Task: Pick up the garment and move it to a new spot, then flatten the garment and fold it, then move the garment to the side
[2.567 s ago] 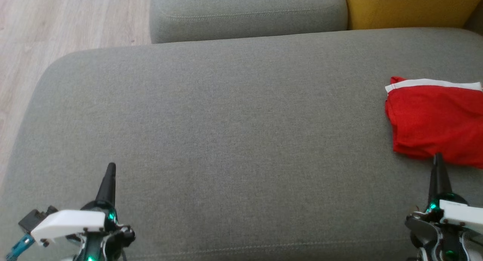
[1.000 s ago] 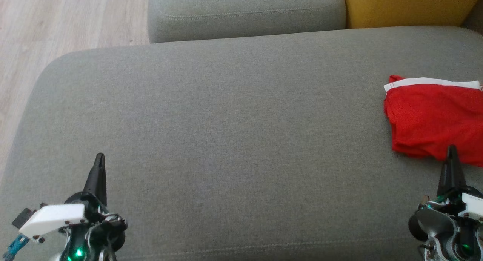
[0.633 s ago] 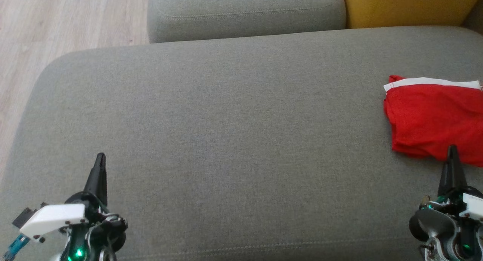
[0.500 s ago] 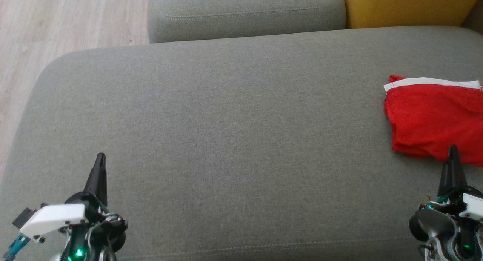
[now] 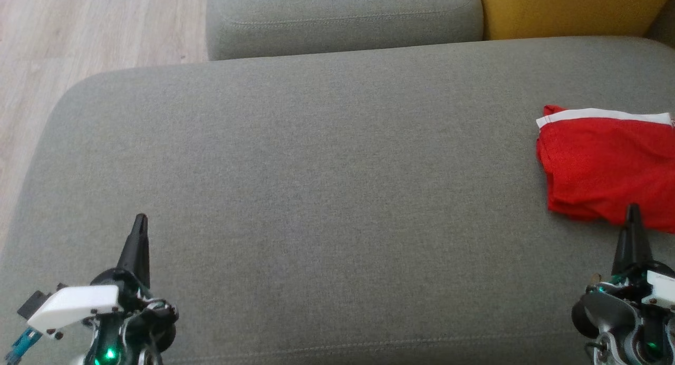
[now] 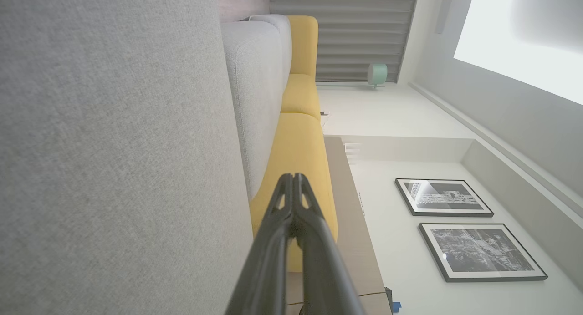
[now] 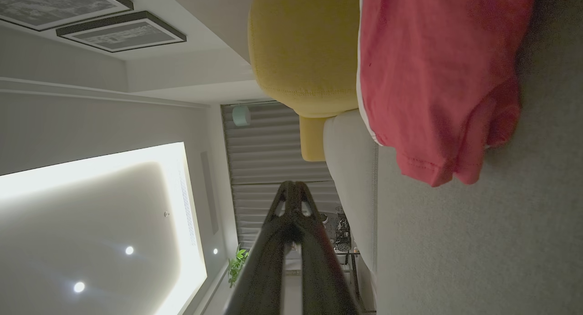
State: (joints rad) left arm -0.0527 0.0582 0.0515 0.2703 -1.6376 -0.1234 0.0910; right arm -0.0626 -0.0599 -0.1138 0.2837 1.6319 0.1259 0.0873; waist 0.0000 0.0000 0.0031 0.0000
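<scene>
Far left, head view: pale wood floor (image 5: 79,32) beside the sofa. L hand (image 5: 140,218) sits low at lower left over the grey seat cushion (image 5: 316,170), fingers pressed together into one dark point, closed on nothing, aimed away from the robot. L wrist view confirms: L hand (image 6: 294,176) w/ both tips meeting, no gap, nothing btw them; seat cushion fabric runs along one side of that view, and past the tips there's a yellow sofa section (image 6: 298,137), two framed b/w prints (image 6: 444,197) on a white wall and a small teal lamp (image 6: 377,73) in front of grey blinds. Centre of head view is bare seat cushion; behind it a grey back cushion (image 5: 343,17), then a yellow cushion (image 5: 569,9) at top right. The garment (image 5: 601,170), red w/ a white band along its far edge, lies folded on the seat cushion at the right edge of view, partly cut off by the frame, well apart from L hand. R hand (image 5: 631,208) is at lower right, closed too, tip overlapping the garment's near edge in head view; contact can't be told there. R wrist view: R hand (image 7: 294,184) shut, empty, garment (image 7: 432,78) off to one side of the fingers, not gripped.
</scene>
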